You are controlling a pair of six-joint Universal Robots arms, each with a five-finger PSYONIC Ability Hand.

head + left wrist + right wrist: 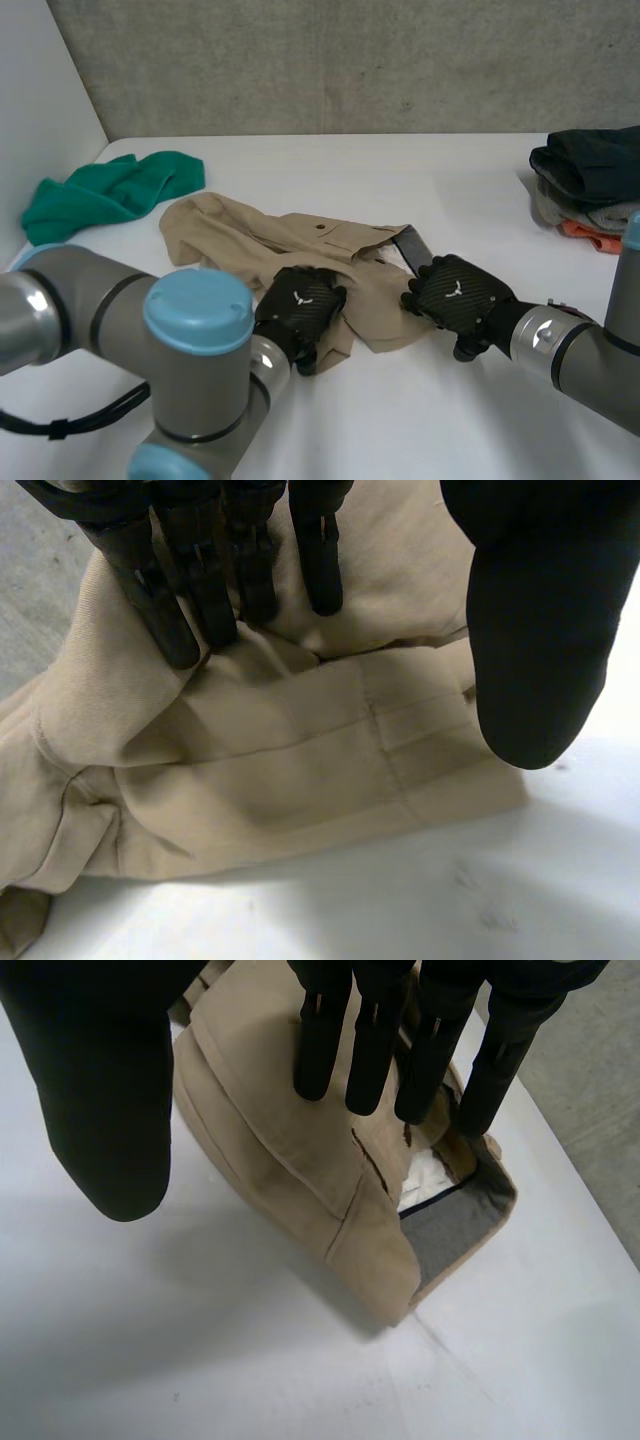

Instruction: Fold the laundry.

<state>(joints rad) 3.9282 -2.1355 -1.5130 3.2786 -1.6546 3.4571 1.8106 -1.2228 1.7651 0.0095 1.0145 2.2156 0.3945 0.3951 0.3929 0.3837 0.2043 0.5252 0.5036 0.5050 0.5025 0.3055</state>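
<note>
**A:** Where is the laundry lying right now?

**B:** Your beige garment (pixel 300 245) is lying crumpled in the middle of the desk (pixel 420 170), running from far left to near right. Both of your robot hands are working along its near side.

**A:** What is my left robot hand (pixel 300 305) doing?

**B:** It is moving across the garment's near part. Its fingers (pixel 170 610) are reaching at a low slant over a fold and its thumb (pixel 540 630) is standing apart beside them, so it is open, not clamping. I am judging that it is getting ready to grip the cloth.

**A:** And the right one?

**B:** Your right robot hand (pixel 455 292) is sitting at the right end, by the waistband (pixel 455 1225). Its fingers (pixel 320 1050) are pointing straight at the cloth and its thumb (pixel 100 1110) is hanging well apart over bare desk. The hand is spread and gripping nothing. The waistband is gaping there, showing grey lining and a bit of white inside.

**A:** Is anything holding the other clothes?

**B:** A stack of dark, grey and orange clothes (pixel 590 190) is lying straight on the desk at the far right. A green cloth (pixel 110 190) is bunching at the far left, near the garment's far-left end.
</note>
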